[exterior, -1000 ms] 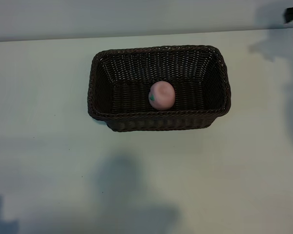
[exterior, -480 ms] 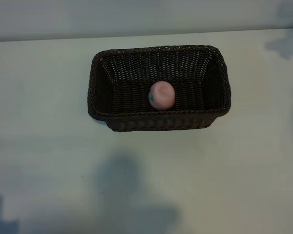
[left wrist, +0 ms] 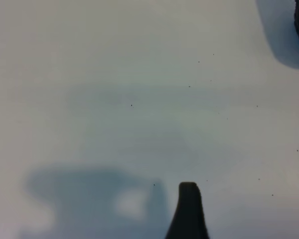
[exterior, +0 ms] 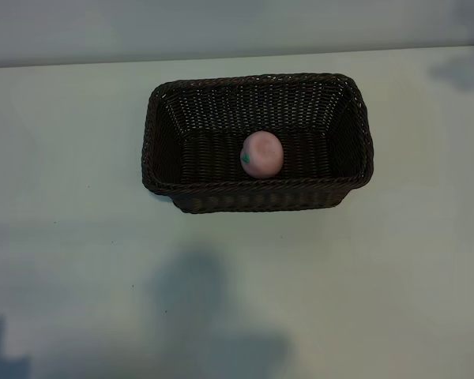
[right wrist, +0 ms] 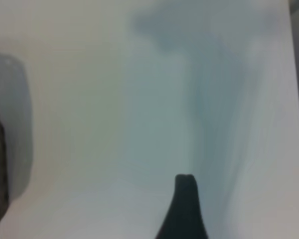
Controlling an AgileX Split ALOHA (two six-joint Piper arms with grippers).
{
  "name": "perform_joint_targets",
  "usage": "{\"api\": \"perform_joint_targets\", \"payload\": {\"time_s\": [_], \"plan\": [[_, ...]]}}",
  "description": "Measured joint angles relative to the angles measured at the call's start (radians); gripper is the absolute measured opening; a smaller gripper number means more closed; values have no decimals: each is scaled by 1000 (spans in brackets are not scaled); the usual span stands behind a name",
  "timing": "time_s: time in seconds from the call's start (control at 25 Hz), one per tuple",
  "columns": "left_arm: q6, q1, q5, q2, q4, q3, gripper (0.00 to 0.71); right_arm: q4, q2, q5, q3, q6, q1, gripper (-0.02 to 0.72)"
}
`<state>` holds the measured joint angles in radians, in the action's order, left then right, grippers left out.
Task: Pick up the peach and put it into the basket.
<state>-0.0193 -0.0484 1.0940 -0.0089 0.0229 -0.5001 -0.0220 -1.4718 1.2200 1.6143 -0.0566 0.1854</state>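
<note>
Pink peach point(exterior: 262, 154) inside basket point(exterior: 162, 118); both grippers empty, fingers apart, well away.

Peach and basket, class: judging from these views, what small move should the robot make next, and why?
Probably none beyond parking the arms: the peach already lies inside the basket, and neither gripper shows in the exterior view.

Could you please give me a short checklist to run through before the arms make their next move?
1. Peach inside the basket: ok.
2. Peach free of any jaws: ok, nothing touches it.
3. Basket upright on the table: ok.
4. No arm above the basket in the exterior view: ok.
5. Right gripper empty, over bare table: ok.
6. Left gripper empty, over bare table beside the basket: ok.
</note>
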Motion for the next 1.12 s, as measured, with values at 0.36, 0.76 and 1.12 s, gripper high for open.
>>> {"api": "perform_joint_targets", "payload": {"time_s": [0.36,0.76,1.12], "plan": [[0,0,0,0,0,0,587,1,414,2,-235,1,0,584],[0,0,0,0,0,0,587,-5,865,17,-358,23,0,584],[0,0,0,0,0,0,587,4,1161,15,-553,57,-86,584]]}}
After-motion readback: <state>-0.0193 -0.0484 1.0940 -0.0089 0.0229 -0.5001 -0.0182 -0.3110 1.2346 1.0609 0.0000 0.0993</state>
